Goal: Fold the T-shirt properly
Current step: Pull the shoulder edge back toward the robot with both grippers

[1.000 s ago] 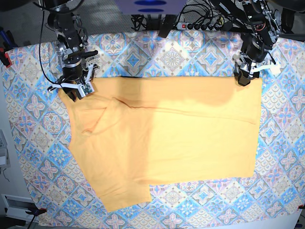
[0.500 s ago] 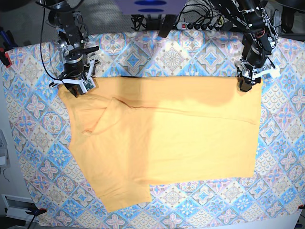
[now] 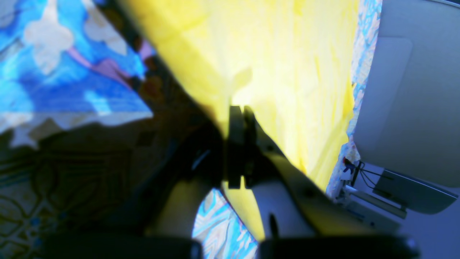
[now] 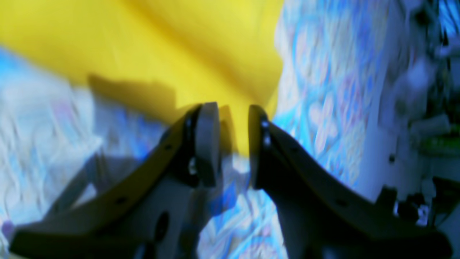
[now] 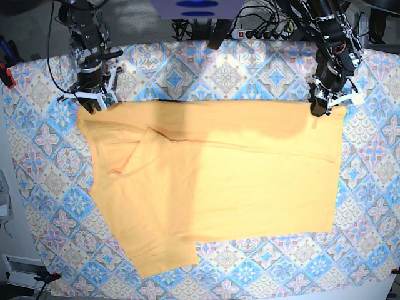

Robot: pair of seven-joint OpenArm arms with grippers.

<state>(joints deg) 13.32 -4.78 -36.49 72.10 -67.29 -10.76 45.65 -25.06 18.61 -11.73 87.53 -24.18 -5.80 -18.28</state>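
The pale yellow-orange T-shirt (image 5: 237, 175) lies flat and partly folded on the patterned cloth, with a sleeve fold at its left. My left gripper (image 5: 319, 109) sits at the shirt's far right corner. In the left wrist view its jaws (image 3: 239, 118) are pressed together with the yellow fabric (image 3: 287, 64) pinched between them. My right gripper (image 5: 92, 105) is at the shirt's far left corner. In the right wrist view it (image 4: 233, 144) stands open, and a tip of the T-shirt (image 4: 179, 43) reaches into the gap between the fingers.
The blue-pink tile-patterned cloth (image 5: 206, 78) covers the table. A power strip and cables (image 5: 262, 32) lie along the back edge. A red clamp (image 5: 7, 78) holds the cloth at the left edge, and another (image 5: 50, 276) at the front left.
My left gripper has closed on the shirt's far right corner. The right arm has moved back and slightly left, to the shirt's far left corner, its jaws unchanged.
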